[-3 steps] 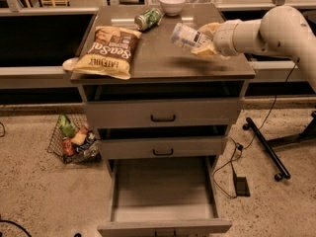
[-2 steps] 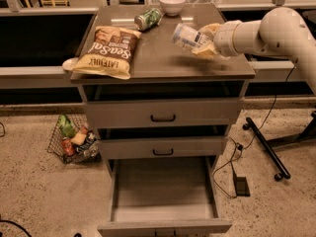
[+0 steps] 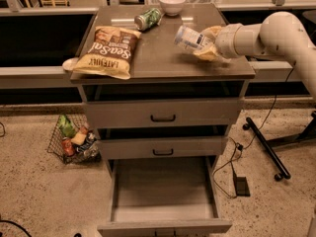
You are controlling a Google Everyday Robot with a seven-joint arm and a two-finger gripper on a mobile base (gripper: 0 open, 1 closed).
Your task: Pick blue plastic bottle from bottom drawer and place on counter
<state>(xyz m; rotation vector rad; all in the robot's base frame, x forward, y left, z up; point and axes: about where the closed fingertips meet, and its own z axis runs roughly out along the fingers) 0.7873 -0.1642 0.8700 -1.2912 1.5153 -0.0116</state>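
A big bag of chips (image 3: 109,52) lies flat at the front left corner of the counter (image 3: 158,58) (its print is upside down to me). A green can (image 3: 148,19) lies on its side near the back edge, close to a white bowl (image 3: 172,4). On the floor, left of the drawers, a wire basket (image 3: 74,139) holds snacks. The gripper (image 3: 210,42), closed round the blue plastic bottle (image 3: 190,37), hangs over the counter's right edge.

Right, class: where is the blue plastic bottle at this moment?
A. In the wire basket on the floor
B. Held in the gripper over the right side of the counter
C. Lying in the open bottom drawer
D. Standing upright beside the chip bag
B: the blue plastic bottle is tilted in the gripper over the right part of the counter, well above the open bottom drawer.
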